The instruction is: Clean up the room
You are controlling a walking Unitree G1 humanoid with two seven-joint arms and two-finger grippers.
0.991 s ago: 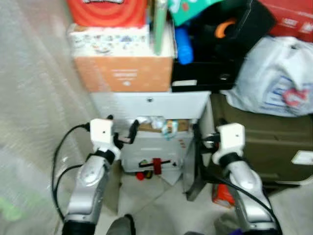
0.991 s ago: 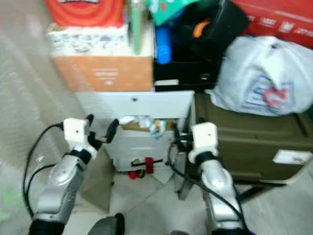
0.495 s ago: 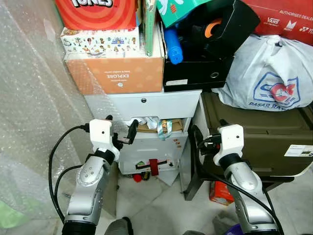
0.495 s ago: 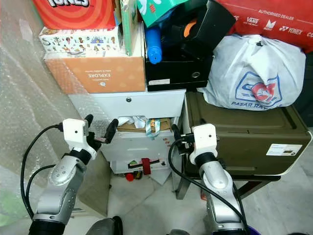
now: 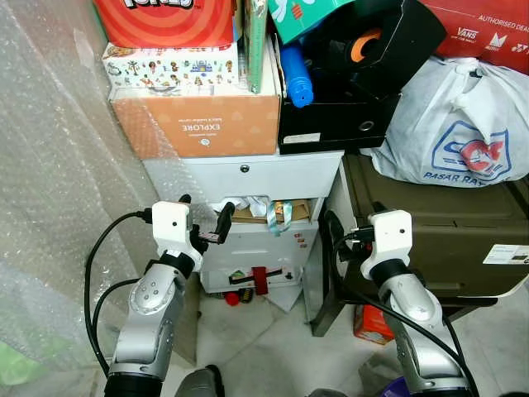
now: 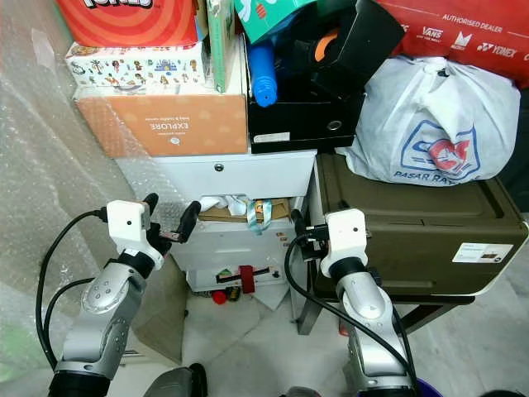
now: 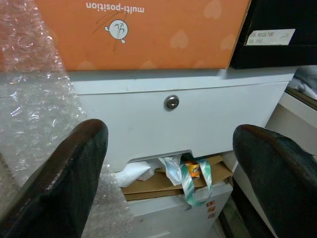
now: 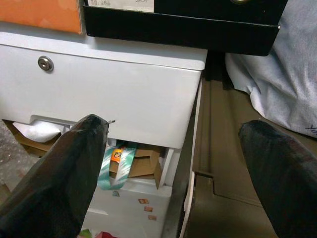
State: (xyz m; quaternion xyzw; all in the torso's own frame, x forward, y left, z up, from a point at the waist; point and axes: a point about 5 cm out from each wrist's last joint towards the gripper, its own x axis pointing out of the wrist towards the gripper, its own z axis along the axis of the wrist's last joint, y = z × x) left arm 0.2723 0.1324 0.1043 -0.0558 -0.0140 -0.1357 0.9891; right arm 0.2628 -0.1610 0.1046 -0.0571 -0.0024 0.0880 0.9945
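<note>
White drawer cabinet (image 5: pixel 248 178) carries orange box (image 5: pixel 198 124), black box (image 5: pixel 331 124).

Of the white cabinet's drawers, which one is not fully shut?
The second drawer, directly below the top drawer with the round lock. It is ajar, with brown cardboard, crumpled white paper and a green-and-white ribbon poking out of the gap; the locked top drawer sits flush.

Red box (image 5: pixel 169 18) top cut off — label partly unreadable.

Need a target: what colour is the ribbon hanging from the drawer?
Green and white ribbon, clearest in left wrist view.
</note>
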